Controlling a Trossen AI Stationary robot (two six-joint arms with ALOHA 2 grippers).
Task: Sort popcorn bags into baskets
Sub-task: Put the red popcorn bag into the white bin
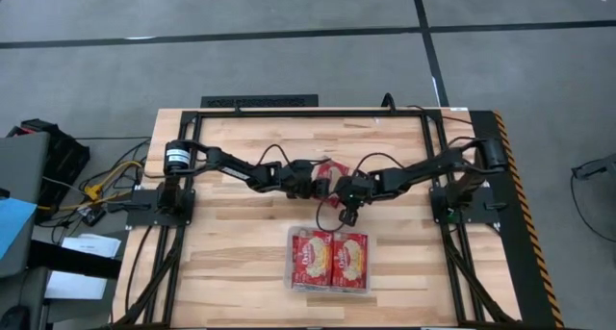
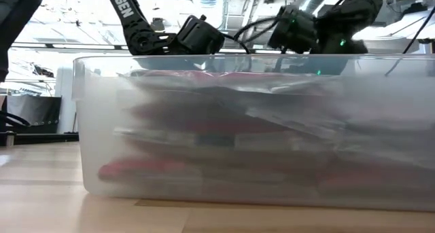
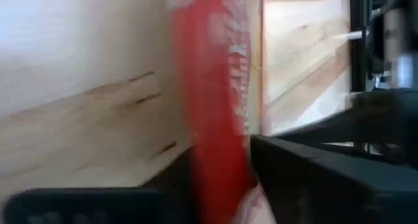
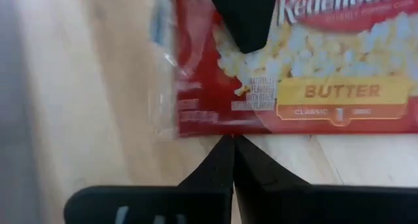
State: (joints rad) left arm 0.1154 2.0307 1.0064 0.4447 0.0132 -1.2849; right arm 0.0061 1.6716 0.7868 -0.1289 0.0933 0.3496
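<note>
Left pincer [image 1: 320, 179] near bench centre, pinching a red popcorn bag [image 1: 336, 169] that sits at its 1 o'clock in the high view. Left wrist view: bag [image 3: 212, 106] clamped edge-on between the two dark fingers [image 3: 307, 178], wooden bench [image 3: 78, 87] behind it. Bag off the bench or touching it — can't tell.

Right pincer [image 1: 349, 215] just right of bench centre, at 5 o'clock from the left pincer, pointing toward the bin. Right wrist view: its fingertips [image 4: 233, 160] pressed together, nothing between them, bare bench [image 4: 85, 87] underneath. Just past the tips a butter popcorn bag [image 4: 326, 80] lies flat, label up, with a dark finger-shaped part [image 4: 245, 15] over its far edge; can't tell whose.

Clear plastic bin [image 1: 292, 284] at 6 o'clock of the bench, near the front edge, just below the right pincer. High view shows two popcorn bags face up side by side in it, one [image 1: 312, 257] at 9 o'clock, one [image 1: 351, 257] at 3 o'clock. Low view: bin wall [image 2: 88, 124] fills the picture, red packets [image 2: 204, 128] stacked in layers behind the cloudy plastic, count not readable. Both arms show above the rim.
</note>
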